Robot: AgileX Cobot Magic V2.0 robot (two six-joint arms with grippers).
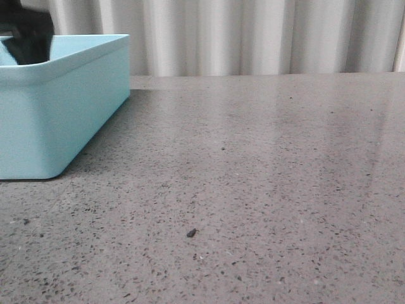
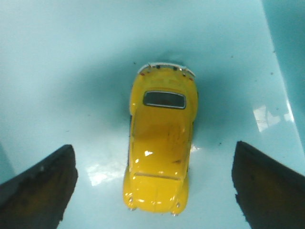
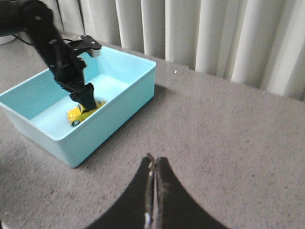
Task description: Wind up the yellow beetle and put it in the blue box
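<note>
Your left fingers (image 2: 40,191) stand spread apart around the yellow beetle (image 2: 159,143) inside the blue box (image 3: 138,90), your right fingers (image 3: 153,164) pressed closed outside it.

The blue box (image 3: 119,102) is sitting open-topped at the left of the grey table (image 1: 266,190), its walls blocking any sideways way in. The left gripper (image 2: 152,186) is occupying the box from above, fingers (image 2: 40,188) standing wide apart with clear floor showing on both sides of the yellow beetle (image 2: 159,148) lying between them. The right gripper (image 3: 153,164) is hovering pressed together over open tabletop, well apart from the box.
</note>
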